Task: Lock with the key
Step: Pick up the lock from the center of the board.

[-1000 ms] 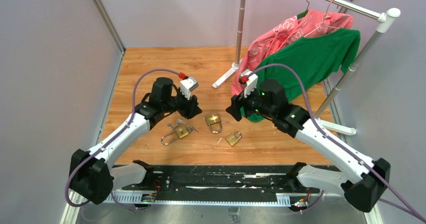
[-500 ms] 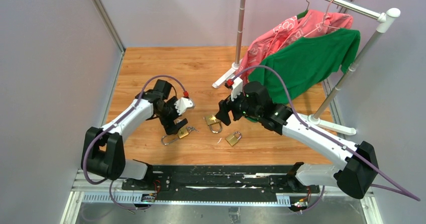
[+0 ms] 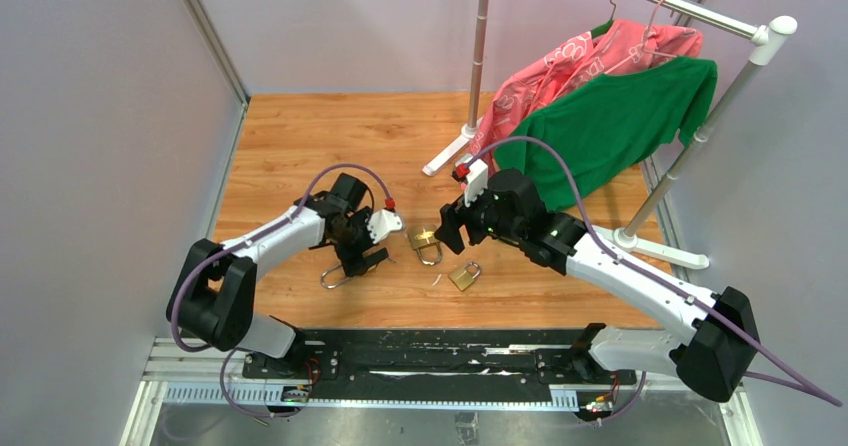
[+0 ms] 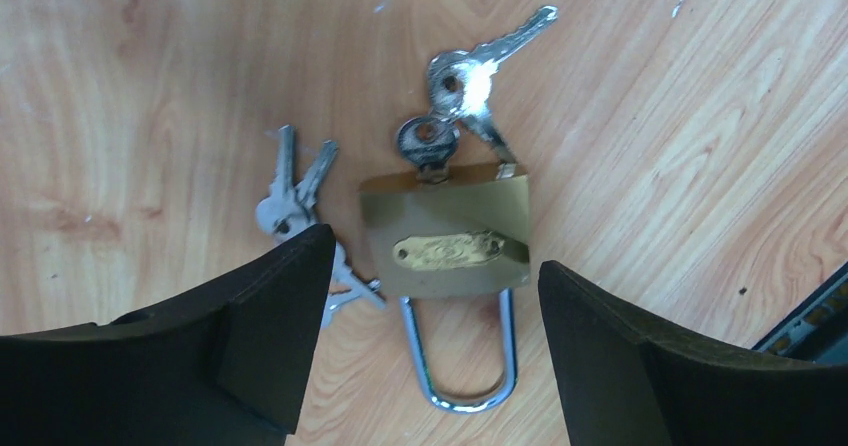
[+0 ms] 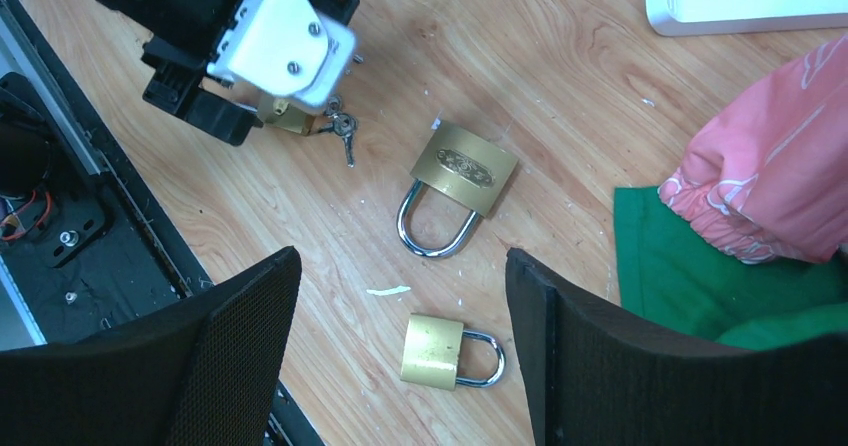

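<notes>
A brass padlock (image 4: 446, 246) with a long shackle lies on the wooden floor with a key (image 4: 430, 146) in its keyhole and a second key on the same ring. A loose bunch of keys (image 4: 290, 206) lies to its left. My left gripper (image 4: 430, 266) is open and hovers over this padlock, one jaw on each side; in the top view the left gripper (image 3: 365, 256) hides most of it. My right gripper (image 3: 447, 228) is open and empty above a second padlock (image 5: 465, 169) and a smaller third padlock (image 5: 433, 351).
A clothes rack with a pink garment (image 3: 585, 61) and a green shirt (image 3: 620, 116) stands at the back right; its white foot (image 5: 745, 4) lies near the right arm. A black rail (image 3: 430, 351) runs along the near edge. Grey walls enclose the sides.
My left gripper has swung down until it sits over the padlock with the key. My right gripper has moved down slightly above the middle padlock.
</notes>
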